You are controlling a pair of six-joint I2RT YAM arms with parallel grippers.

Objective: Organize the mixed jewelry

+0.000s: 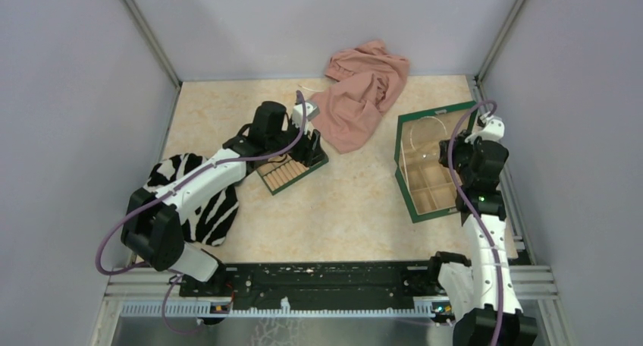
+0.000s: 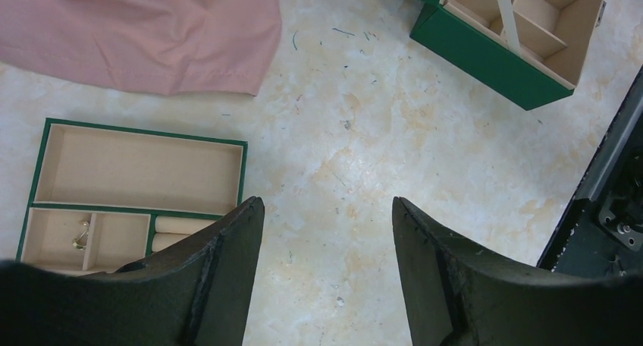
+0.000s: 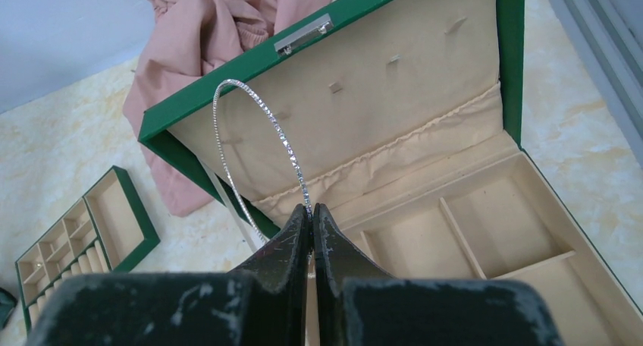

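My right gripper (image 3: 310, 208) is shut on a thin silvery chain necklace (image 3: 244, 109) whose loop arcs up in front of the open lid of the green compartment box (image 3: 443, 1). In the top view the chain (image 1: 426, 124) shows faintly over the box (image 1: 404, 190) at the right, by my right gripper (image 1: 472, 145). My left gripper (image 2: 327, 209) is open and empty above bare table, just right of the small green-edged slotted tray (image 2: 244, 164). A small gold piece (image 2: 80, 238) lies in one tray compartment. My left gripper (image 1: 303, 133) hovers at the tray (image 1: 290, 173) in the top view.
A pink cloth (image 1: 360, 92) lies at the back centre, also in the left wrist view (image 2: 144, 31) and the right wrist view (image 3: 197, 27). A black-and-white striped cloth (image 1: 199, 202) lies under the left arm. Grey walls enclose the table.
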